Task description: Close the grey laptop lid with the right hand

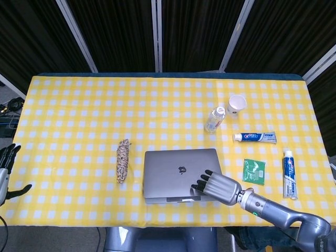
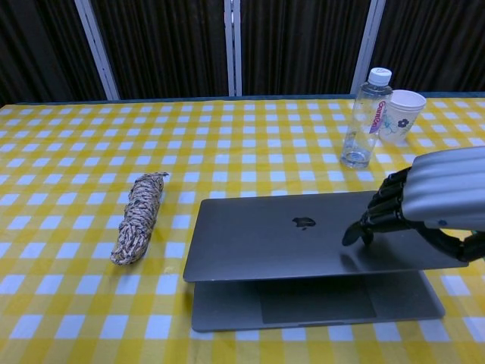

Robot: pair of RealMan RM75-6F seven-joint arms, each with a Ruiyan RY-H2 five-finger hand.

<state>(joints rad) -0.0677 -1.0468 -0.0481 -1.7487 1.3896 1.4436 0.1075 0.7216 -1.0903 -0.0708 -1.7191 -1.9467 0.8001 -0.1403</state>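
The grey laptop (image 1: 179,168) (image 2: 295,243) lies at the table's front middle with its lid nearly down; a narrow gap still shows above the palm rest in the chest view. My right hand (image 1: 218,185) (image 2: 424,205) rests on the lid's right part, its dark fingertips (image 2: 364,227) pressing the top surface and holding nothing. My left hand (image 1: 6,168) hangs off the table's left edge with fingers apart and nothing in it.
A coil of rope (image 1: 123,160) (image 2: 139,216) lies left of the laptop. A water bottle (image 1: 214,119) (image 2: 364,117) and paper cup (image 1: 237,103) (image 2: 400,115) stand behind it. Two toothpaste tubes (image 1: 254,137) (image 1: 289,168) and a green packet (image 1: 254,170) lie to the right.
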